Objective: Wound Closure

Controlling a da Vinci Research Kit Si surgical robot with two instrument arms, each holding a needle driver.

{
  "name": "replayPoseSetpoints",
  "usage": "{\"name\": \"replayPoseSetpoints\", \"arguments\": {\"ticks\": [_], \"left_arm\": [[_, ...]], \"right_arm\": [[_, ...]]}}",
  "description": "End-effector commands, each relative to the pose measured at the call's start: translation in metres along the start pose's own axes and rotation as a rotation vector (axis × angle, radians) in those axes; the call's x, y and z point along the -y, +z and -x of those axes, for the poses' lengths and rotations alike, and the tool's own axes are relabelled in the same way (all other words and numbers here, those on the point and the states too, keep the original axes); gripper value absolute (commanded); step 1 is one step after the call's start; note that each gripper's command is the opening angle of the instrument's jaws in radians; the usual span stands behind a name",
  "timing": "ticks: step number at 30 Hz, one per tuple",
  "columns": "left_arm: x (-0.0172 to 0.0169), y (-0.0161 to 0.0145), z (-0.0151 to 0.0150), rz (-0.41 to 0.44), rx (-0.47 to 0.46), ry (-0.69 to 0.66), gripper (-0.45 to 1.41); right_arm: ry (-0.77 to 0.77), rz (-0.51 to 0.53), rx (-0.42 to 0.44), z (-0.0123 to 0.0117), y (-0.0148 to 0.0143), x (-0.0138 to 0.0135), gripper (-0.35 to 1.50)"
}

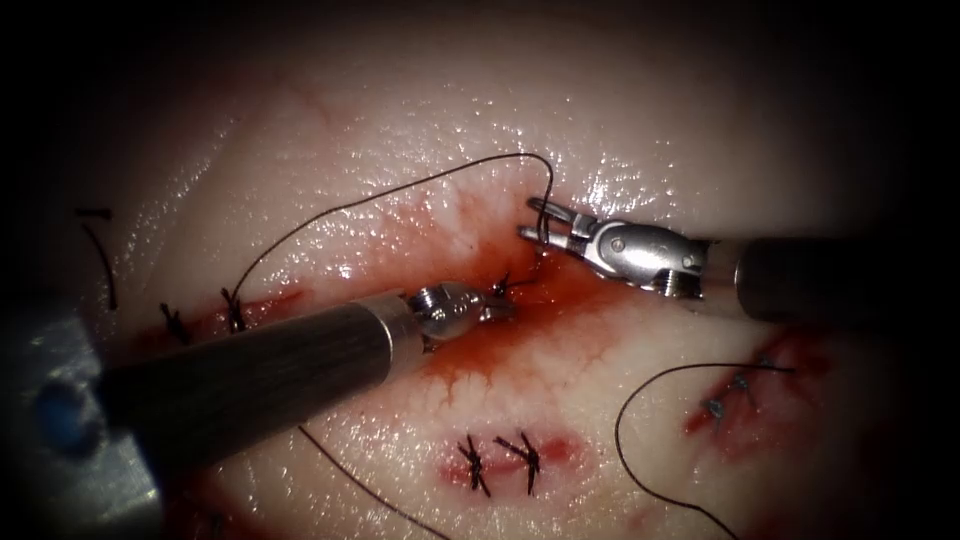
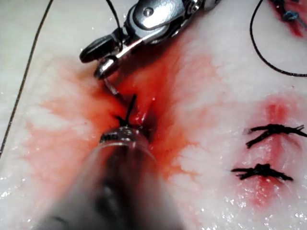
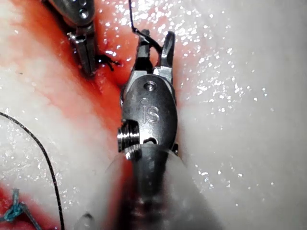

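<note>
Both tools (image 1: 545,222) beside knot (image 1: 500,287).

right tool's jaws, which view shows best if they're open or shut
The endoscope view: the right tool lies side-on, jaws apart with the thread running between them. The right wrist view sees them from behind, also spread. The left wrist view shows them close, parted.

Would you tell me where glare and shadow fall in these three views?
Endoscope view: dark rim all round, glare on the wet tissue above the right claw, open around the thread. Left wrist view: shadow under the right claw on the red fluid; the left claw shut on thread. Right wrist view: speckled glare on tissue.
</note>
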Motion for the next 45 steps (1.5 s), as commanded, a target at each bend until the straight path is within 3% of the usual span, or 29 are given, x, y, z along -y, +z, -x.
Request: {"name": "replayPoseSetpoints", "arguments": {"ticks": [1, 8, 15, 21, 45], "left_arm": [[0.0001, 0.0008, -0.0002, 0.002, -0.001, 0.001, -0.21], [0.0002, 0.0006, -0.0001, 0.004, -0.002, 0.001, -0.20], [0.0002, 0.0004, -0.0002, 0.006, -0.002, 0.001, -0.18], [0.0003, 0.0002, -0.0001, 0.006, -0.001, 0.001, -0.18], [0.0003, -0.0004, -0.0003, 0.005, 0.001, -0.001, -0.16]], "right_arm": [[-0.009, -0.009, 0.002, 0.0003, 0.0006, 0.0011, -0.35], [-0.065, 0.010, 0.018, 0.0016, -0.0012, 0.0029, -0.35], [-0.248, -0.022, -0.012, -0.0003, -0.0008, 0.0053, -0.35], [-0.312, -0.022, 0.013, -0.0016, -0.0001, 0.0064, -0.35], [-0.316, -0.049, 0.193, 0.0046, 0.0002, 0.0062, -0.35]]}}
